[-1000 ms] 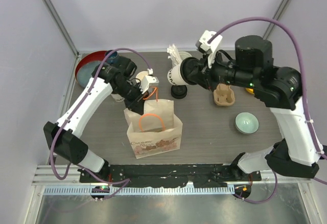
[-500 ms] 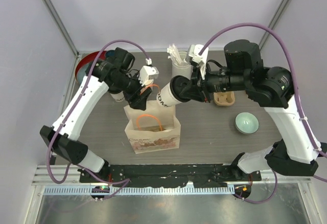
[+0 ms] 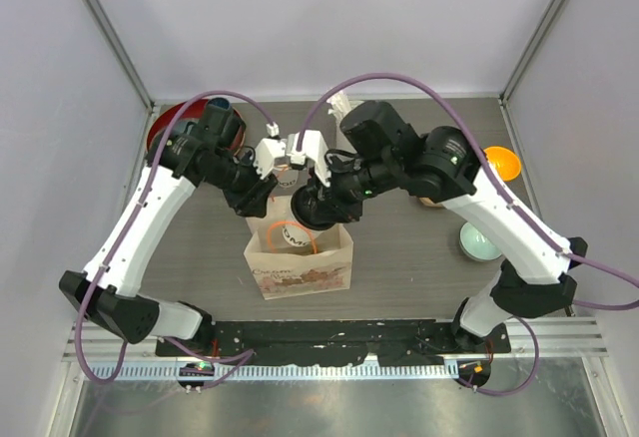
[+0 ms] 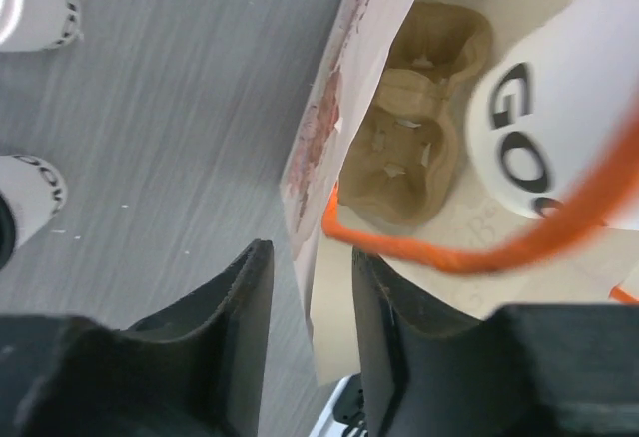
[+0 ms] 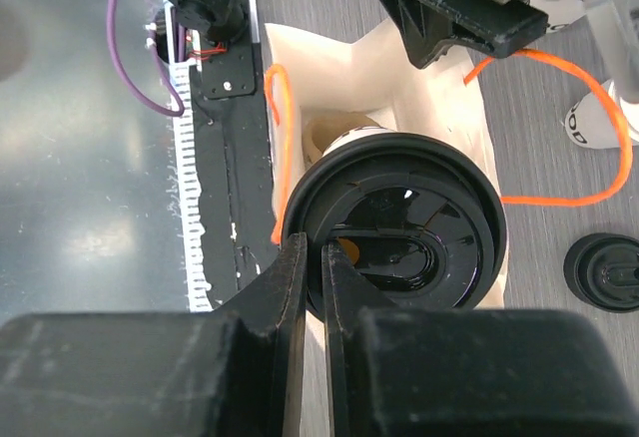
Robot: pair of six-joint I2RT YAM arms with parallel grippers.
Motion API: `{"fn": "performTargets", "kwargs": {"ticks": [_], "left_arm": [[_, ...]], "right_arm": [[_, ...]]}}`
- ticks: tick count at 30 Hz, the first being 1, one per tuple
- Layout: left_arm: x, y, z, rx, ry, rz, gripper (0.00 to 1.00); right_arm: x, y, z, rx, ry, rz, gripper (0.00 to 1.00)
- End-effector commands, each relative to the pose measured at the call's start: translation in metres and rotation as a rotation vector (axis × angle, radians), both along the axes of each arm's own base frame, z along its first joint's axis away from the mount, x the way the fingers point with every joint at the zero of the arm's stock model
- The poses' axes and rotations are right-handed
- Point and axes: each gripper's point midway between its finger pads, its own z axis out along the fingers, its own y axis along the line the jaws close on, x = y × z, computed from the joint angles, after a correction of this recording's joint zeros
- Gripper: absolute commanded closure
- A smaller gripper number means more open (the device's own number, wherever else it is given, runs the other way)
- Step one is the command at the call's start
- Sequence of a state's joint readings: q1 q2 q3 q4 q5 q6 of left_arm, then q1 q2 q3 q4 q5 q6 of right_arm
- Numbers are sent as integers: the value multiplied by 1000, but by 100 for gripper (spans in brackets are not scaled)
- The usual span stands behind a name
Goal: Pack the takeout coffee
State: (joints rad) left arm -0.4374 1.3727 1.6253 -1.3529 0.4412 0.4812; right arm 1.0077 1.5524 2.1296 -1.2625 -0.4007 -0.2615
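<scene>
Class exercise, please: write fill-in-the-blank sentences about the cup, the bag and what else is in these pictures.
The right tool grips the white cup by its black ____.
The cup is at the mouth of an open paper ____ with orange handles.
A tan carrier lies ____ the bag.
A second black lid lies on the grey ____.
Missing words: lid; bag; inside; table.

The desk [image 4: 150, 138] shows a matt grey wood grain. The bag [image 3: 300, 275] is pale paper, matt and creased, and its handle [image 4: 479, 257] is fuzzy orange cord. Inside lies the carrier [image 4: 419, 148] — rough tan pulp. The cup [image 4: 579, 88] is smooth white paper, its lid [image 5: 399, 222] glossy black plastic. The left claw [image 4: 312, 287] and right claw [image 5: 315, 262] look like matt black plastic.
</scene>
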Motion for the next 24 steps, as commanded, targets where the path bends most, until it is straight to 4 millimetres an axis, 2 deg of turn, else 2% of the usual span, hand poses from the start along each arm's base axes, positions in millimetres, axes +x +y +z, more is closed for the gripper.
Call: {"fn": "performTargets", "kwargs": {"ticks": [1,5,8,13,17,21,24], "left_arm": [[-37,1,-10,-9,177,-52,64],[-43,-4,-6,-49,179,-79,89],[-46,-7,-4,-69,183,-86,100],[-46,-10,-2,-98,182,-76,100],[-46,-11,0,-108,180,-61,100],[-46,-12,3,-118,174,-57,100],[-49,-13,4,-130,175,-70,100]], "right_arm": [[12,8,-14,-56,-33,-2,99],[18,20,-36,-111,-8,7,99],[17,33,-40,-98,11,38,99],[3,56,-48,-90,-22,137,99],[9,64,-59,-126,-49,111,99],[5,68,-79,-162,-45,127,99],[5,67,-110,-208,-54,149,99]]}}
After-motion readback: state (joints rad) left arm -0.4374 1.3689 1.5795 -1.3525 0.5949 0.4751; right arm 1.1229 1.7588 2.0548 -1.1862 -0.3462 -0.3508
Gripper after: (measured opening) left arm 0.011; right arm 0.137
